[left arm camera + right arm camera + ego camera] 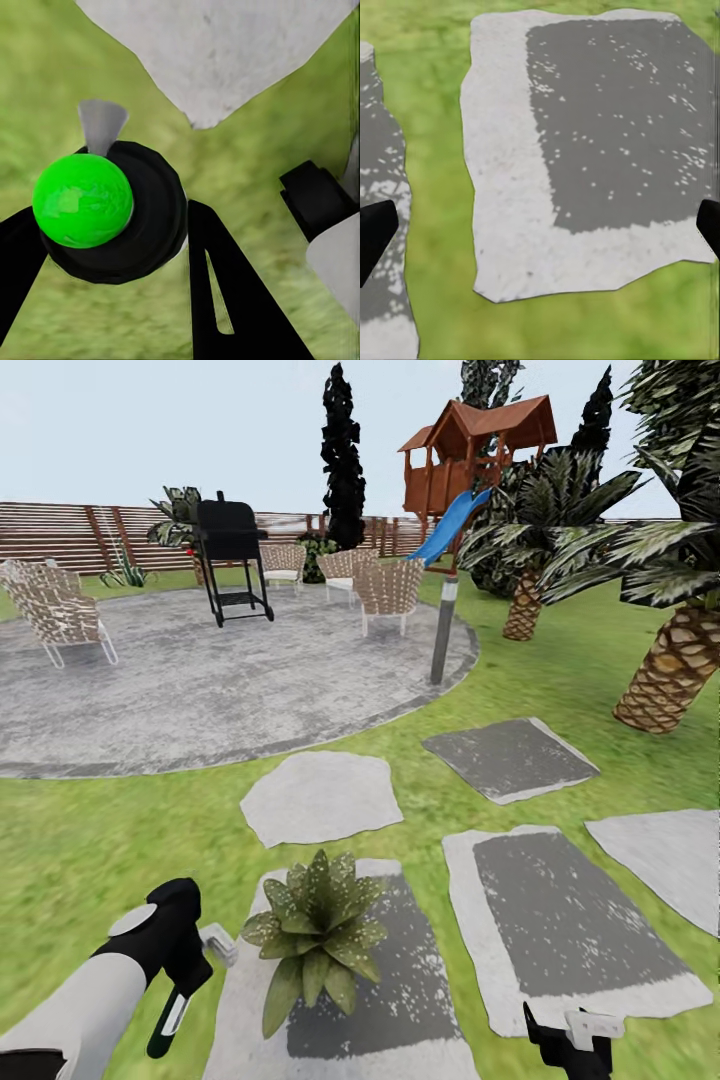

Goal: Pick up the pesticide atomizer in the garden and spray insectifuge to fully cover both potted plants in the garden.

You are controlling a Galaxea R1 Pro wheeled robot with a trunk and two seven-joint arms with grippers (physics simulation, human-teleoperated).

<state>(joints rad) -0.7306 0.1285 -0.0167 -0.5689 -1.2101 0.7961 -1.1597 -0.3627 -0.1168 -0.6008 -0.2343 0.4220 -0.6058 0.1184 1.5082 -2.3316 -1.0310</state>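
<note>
My left gripper point(182, 958) sits low at the left of the head view, shut on the pesticide atomizer point(171, 1015). The atomizer's dark body hangs below the fingers and its pale nozzle point(219, 943) points toward a potted plant point(316, 930). That plant is a low green rosette on a grey stepping stone point(420, 1000), its leaves dotted with whitish insectifuge specks point(322, 880). In the left wrist view the atomizer point(112, 214) shows a bright green cap between the black fingers point(225, 292). My right gripper point(573, 1042) is open above another speckled stepping stone point(585, 150).
Several stepping stones point(318, 795) lie in the lawn ahead. Beyond them is a round grey patio point(200, 690) with wicker chairs point(60, 615), a black grill point(232, 555) and a post point(443, 630). Palms point(680, 650) stand at the right, with a playhouse with a slide point(470, 460) behind.
</note>
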